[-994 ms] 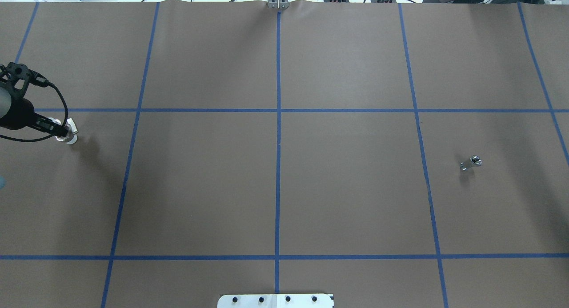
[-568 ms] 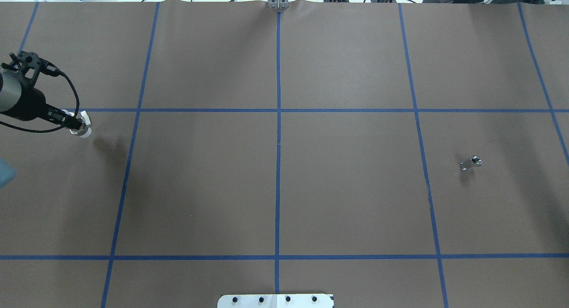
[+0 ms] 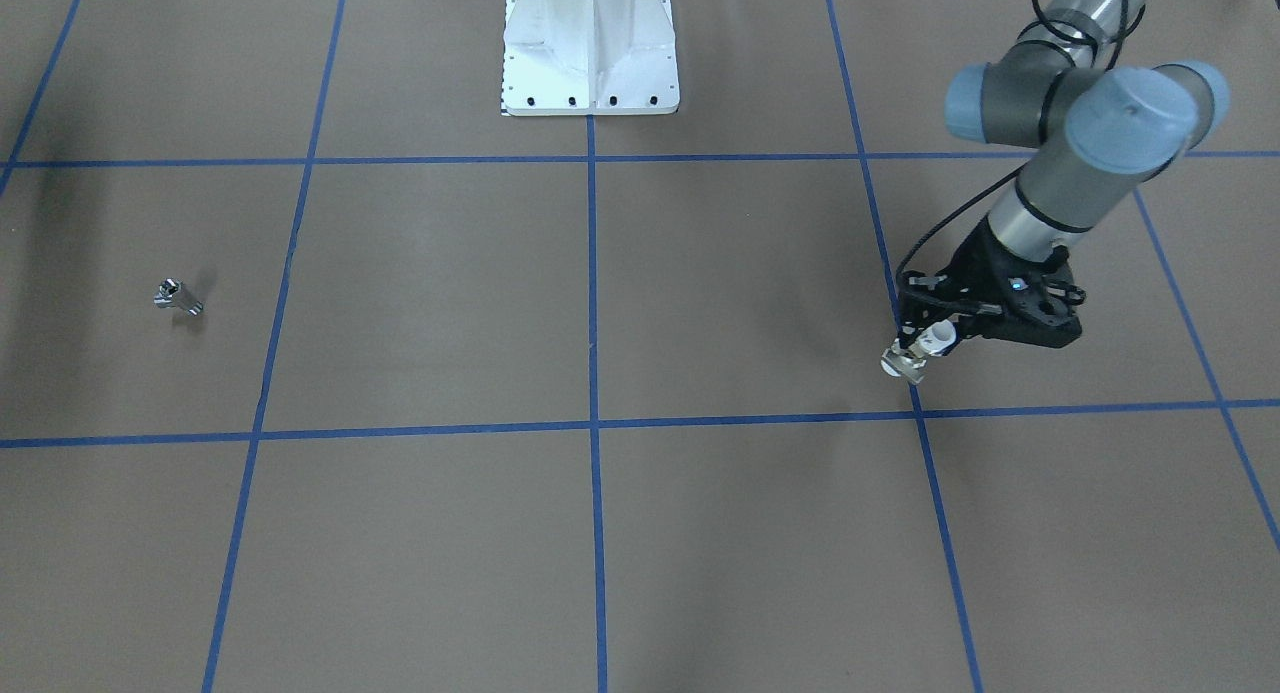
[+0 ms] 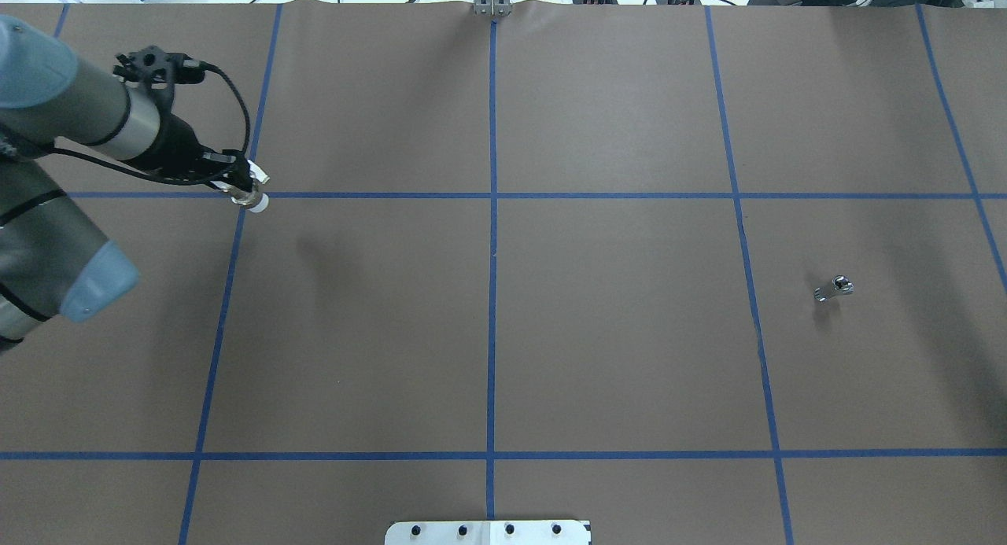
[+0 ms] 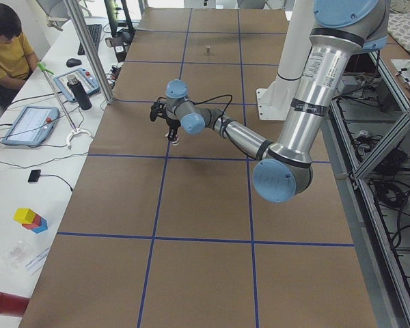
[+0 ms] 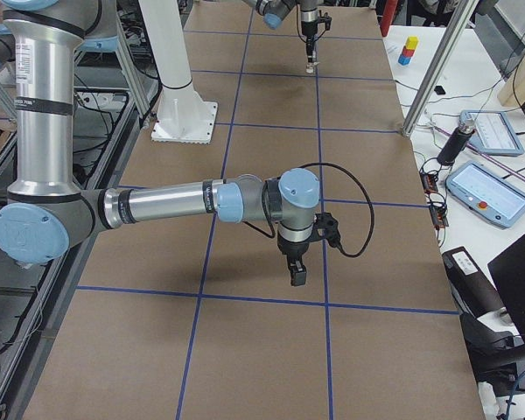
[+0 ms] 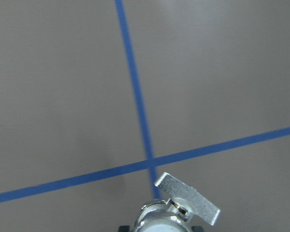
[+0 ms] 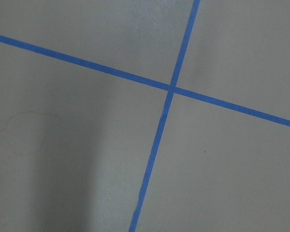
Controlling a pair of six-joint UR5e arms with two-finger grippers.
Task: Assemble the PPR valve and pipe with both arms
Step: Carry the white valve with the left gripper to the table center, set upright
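Observation:
My left gripper (image 4: 238, 185) is shut on a white valve with a metal lever handle (image 4: 254, 197) and holds it above a blue tape crossing. The gripper also shows in the front-facing view (image 3: 925, 340), with the valve (image 3: 908, 361) at its tip. In the left wrist view the valve (image 7: 180, 211) fills the bottom edge. A small shiny metal fitting (image 4: 833, 288) lies alone on the table's right half, on the left in the front-facing view (image 3: 178, 298). My right gripper (image 6: 297, 273) shows only in the exterior right view, pointing down above the table; I cannot tell whether it is open or shut.
Brown paper with a blue tape grid (image 4: 492, 195) covers the table. The white bolted pedestal (image 3: 590, 48) stands at the robot's edge. Tablets, a bottle (image 5: 78, 92) and a seated person (image 5: 7, 41) are beside the far side of the table.
My left arm has moved right and away from the robot with the valve, from the table's left edge to the tape crossing. The metal fitting has not moved.

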